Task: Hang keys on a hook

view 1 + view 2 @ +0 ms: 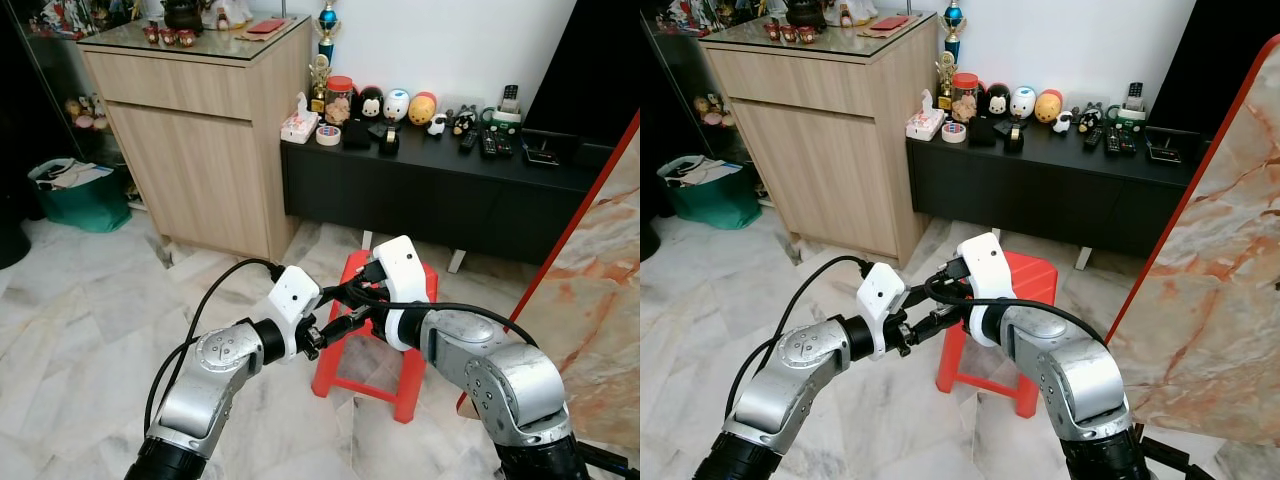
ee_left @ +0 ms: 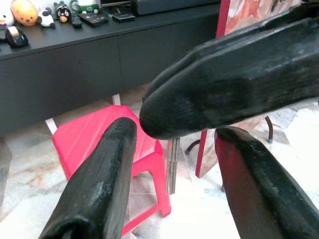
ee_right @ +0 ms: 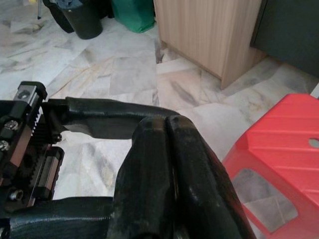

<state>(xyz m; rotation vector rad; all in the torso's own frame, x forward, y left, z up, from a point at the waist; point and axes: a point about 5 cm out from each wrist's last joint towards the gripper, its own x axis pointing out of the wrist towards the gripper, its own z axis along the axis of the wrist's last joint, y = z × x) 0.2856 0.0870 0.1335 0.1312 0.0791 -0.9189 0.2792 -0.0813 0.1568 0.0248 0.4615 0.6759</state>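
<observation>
Meeting above the red stool (image 1: 400, 300), the left claw (image 1: 335, 328) and right claw (image 1: 345, 295) cross at mid-frame in the left eye view, marble floor (image 1: 90, 300) open on their left, a marble slab (image 1: 610, 290) edging the right. The left wrist view has its fingers (image 2: 104, 184) spread, the right claw's tip between them. The right wrist view has its fingers (image 3: 169, 169) pressed together, nothing visibly held. Keys and hook cannot be made out
</observation>
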